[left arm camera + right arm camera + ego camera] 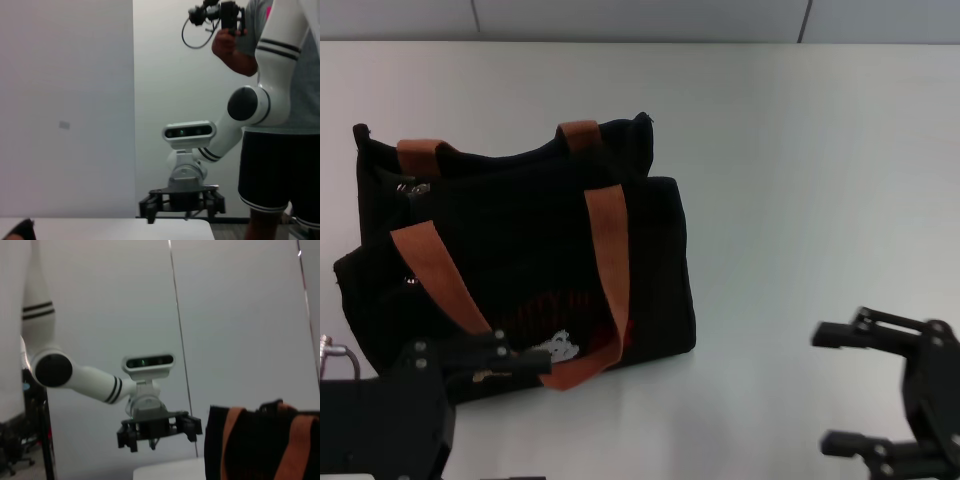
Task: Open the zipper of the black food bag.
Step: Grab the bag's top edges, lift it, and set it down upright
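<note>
The black food bag (520,250) stands on the white table (790,180) at the left, with two brown-orange handles and red lettering low on its front. A small silver pull tab of the zipper (418,187) shows at the far left end of the bag's top edge. My left gripper (520,420) is open at the near left, just in front of the bag's lower front. It appears open too in the right wrist view (160,432). My right gripper (822,390) hangs open at the near right, well clear of the bag. The bag's end (265,445) also fills a corner of the right wrist view.
A person (280,150) in dark shorts stands beyond the table's end, behind my right arm, holding a camera rig (220,15). A light wall lies behind the table.
</note>
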You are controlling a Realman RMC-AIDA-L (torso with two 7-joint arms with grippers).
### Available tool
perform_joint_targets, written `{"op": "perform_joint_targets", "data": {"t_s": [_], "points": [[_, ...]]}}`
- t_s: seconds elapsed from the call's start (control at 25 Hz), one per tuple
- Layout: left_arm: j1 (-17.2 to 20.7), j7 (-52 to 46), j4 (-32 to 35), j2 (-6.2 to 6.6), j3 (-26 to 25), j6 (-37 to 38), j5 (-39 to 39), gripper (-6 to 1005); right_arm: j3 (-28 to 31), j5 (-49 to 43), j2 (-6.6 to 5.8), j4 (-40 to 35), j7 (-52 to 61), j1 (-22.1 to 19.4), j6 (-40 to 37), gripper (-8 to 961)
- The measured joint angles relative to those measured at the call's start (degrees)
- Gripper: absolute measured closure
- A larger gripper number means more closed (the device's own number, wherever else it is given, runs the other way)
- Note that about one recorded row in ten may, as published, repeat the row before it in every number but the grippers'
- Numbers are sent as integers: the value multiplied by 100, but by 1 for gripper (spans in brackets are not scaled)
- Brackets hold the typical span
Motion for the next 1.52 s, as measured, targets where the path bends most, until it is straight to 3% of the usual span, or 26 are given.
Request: {"op": "perform_joint_targets", "data": {"t_s": [0.2, 0.8, 1.0, 1.2, 1.36, 1.52], "points": [[-1, -30, -128, -36, -105, -25, 89, 182, -38, -59, 18, 53, 115, 176, 232, 120], [184, 45, -373, -38, -413, 2, 66, 211, 11, -29, 37, 176, 77, 194, 267, 120], [920, 732, -644, 27, -1289, 17, -705, 221, 10, 108, 37, 214, 61, 152, 333, 120], [1336, 1117, -1257, 41, -1940, 7, -1369, 231, 8, 129, 36, 270, -52, 152, 383, 119], [1227, 1142, -1734, 112, -2089, -56, -1099, 239, 8, 135, 36, 319, -79, 170, 398, 119], [990, 1286, -2013, 48, -2181, -299, -801, 247, 8, 173, 36, 322, -80, 183, 401, 119]]}}
